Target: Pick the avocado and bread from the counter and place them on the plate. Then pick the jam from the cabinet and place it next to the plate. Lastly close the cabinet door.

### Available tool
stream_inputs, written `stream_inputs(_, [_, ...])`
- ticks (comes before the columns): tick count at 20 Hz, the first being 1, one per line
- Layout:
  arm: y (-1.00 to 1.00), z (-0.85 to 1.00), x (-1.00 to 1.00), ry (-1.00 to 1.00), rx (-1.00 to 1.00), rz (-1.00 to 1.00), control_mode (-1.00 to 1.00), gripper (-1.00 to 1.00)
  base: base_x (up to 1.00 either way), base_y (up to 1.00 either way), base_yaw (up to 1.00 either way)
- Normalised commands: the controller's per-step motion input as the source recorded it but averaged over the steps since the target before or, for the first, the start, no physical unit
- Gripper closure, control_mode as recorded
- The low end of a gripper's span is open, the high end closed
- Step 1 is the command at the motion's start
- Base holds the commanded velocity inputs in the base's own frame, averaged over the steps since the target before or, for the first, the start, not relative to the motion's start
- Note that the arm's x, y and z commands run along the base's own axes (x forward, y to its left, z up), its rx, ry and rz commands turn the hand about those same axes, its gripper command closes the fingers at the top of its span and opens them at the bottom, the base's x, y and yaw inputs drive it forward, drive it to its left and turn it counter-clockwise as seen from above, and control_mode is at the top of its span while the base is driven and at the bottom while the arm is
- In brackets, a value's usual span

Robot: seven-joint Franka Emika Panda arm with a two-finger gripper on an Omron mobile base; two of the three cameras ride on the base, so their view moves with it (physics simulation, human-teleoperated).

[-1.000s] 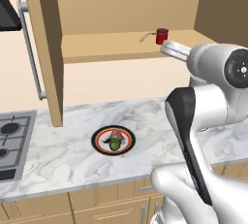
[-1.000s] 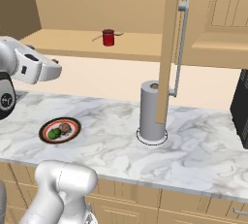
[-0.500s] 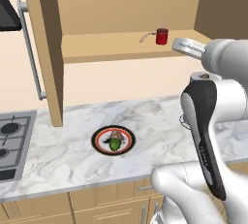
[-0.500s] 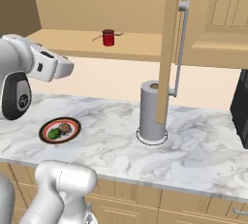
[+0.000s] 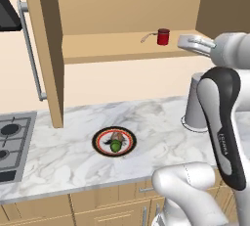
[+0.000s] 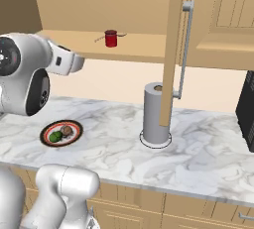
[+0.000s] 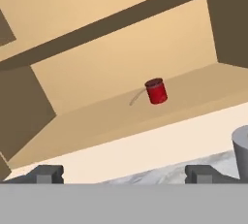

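My arm swung right and up; gripper point(image 7: 124, 174) spread, empty, facing jam point(image 7: 156, 91) on open shelf point(image 5: 122, 49). Marble desk point(image 5: 156, 122) bare around plate point(image 5: 114, 141).

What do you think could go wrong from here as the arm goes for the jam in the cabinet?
1. The jam stands alone on the cabinet floor, well back from the edge; the open pincer, closing off-centre, might tip it.
2. The paper-towel roll stands below the shelf; the arm could clip it when lowering the jar.
3. The plate already holds the avocado and bread; a jar set down too close could nudge it.
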Motion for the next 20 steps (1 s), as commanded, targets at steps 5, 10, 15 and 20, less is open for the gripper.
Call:
stream_inputs(5, [0.0, 0.19, 0.11, 0.17, 0.0, 0.11, -1.0, -1.0, 0.0, 0.0, 0.0])
stream_inputs(10, [0.0, 0.16, 0.0, 0.12, -0.05, 0.0, -1.0, -1.0, 0.0, 0.0, 0.0])
stream_inputs(15, [0.0, -0.02, 0.0, -0.02, -0.18, 0.0, -1.0, -1.0, 0.0, 0.0, 0.0])
stream_inputs(20, [-0.01, -0.1, 0.0, -0.02, -0.16, 0.0, -1.0, -1.0, 0.0, 0.0, 0.0])
